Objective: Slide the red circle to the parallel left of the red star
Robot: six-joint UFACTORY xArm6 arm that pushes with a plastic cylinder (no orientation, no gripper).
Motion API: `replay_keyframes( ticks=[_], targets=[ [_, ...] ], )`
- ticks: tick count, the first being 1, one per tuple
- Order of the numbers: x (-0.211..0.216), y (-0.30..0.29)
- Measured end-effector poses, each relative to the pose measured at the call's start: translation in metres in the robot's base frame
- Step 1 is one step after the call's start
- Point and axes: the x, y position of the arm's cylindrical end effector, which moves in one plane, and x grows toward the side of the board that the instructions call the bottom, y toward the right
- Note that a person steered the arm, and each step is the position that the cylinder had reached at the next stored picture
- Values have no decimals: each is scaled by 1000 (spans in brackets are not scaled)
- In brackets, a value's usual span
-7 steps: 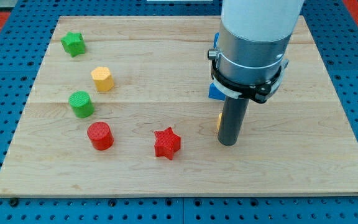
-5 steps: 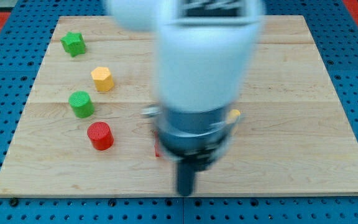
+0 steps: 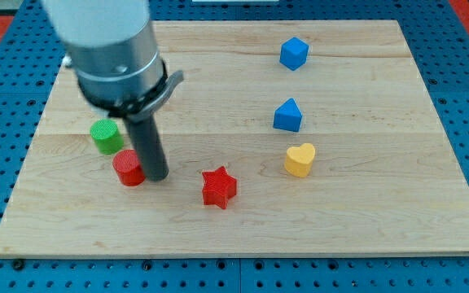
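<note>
The red circle (image 3: 126,168) sits at the lower left of the wooden board (image 3: 365,220). The red star (image 3: 218,187) lies to its right, slightly lower in the view. My tip (image 3: 155,177) rests on the board right against the red circle's right side, between it and the red star. The arm's grey body hides the board above the tip.
A green circle (image 3: 103,136) sits just above the red circle, fully in view. A yellow heart (image 3: 300,159), a blue triangular block (image 3: 287,115) and a blue cube (image 3: 294,54) lie on the right half.
The arm has swept from the board's right side across the bottom to the left. My tip now stands at the red circle's right side. The green star and yellow hexagon are hidden behind the arm.
</note>
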Motion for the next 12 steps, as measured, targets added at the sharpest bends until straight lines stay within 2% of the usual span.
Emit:
replay_keyframes(
  ticks=[1, 2, 3, 4, 5, 6, 7, 8, 9, 10, 11, 12],
  targets=[
    [-15, 3],
    [-29, -38],
    [-4, -39],
    [-34, -21],
    [-53, -48],
    [-53, -102],
    [-76, -47],
    [-98, 39],
    [-126, 32],
    [-135, -35],
    [-130, -70],
    [-126, 21]
  ],
)
